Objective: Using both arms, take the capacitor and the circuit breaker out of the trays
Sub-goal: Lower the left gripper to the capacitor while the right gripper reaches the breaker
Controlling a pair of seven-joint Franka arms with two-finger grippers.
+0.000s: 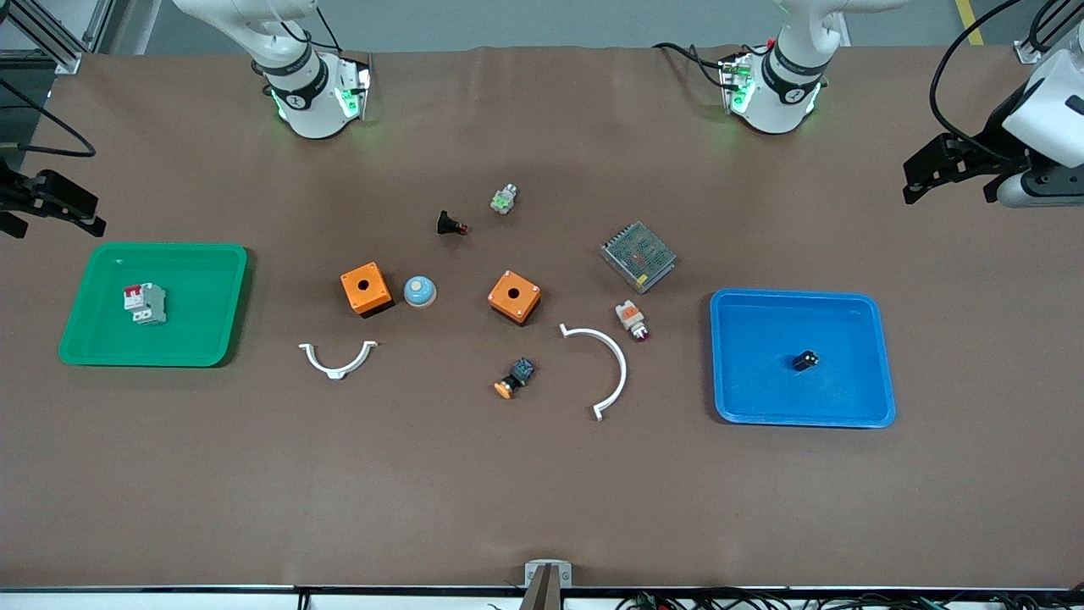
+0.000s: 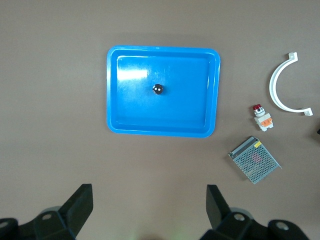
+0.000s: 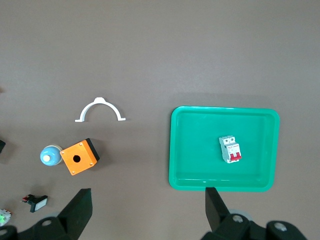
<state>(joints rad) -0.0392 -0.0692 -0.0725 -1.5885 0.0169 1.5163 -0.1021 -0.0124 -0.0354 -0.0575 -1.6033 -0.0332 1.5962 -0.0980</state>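
Observation:
The capacitor (image 1: 805, 361), a tiny black cylinder, lies in the blue tray (image 1: 881, 364) at the left arm's end; the left wrist view shows the capacitor (image 2: 158, 89) near the middle of the blue tray (image 2: 113, 90). The light-grey breaker (image 1: 146, 303) with a red lever lies in the green tray (image 1: 233, 305) at the right arm's end; the right wrist view shows the breaker (image 3: 230, 149) in the green tray (image 3: 175, 150). My left gripper (image 1: 948, 178) (image 2: 149, 205) is open and empty, high over bare table beside the blue tray. My right gripper (image 1: 51, 207) (image 3: 148, 205) is open and empty, high beside the green tray.
Between the trays lie two orange boxes (image 1: 366, 288) (image 1: 514, 296), a blue dome button (image 1: 419, 291), two white curved clips (image 1: 337, 359) (image 1: 605, 368), a metal mesh unit (image 1: 638, 256), a white-and-orange part (image 1: 632, 319), a black part with red tip (image 1: 450, 224), a black-blue part with orange cap (image 1: 513, 379) and a small green-white part (image 1: 504, 200).

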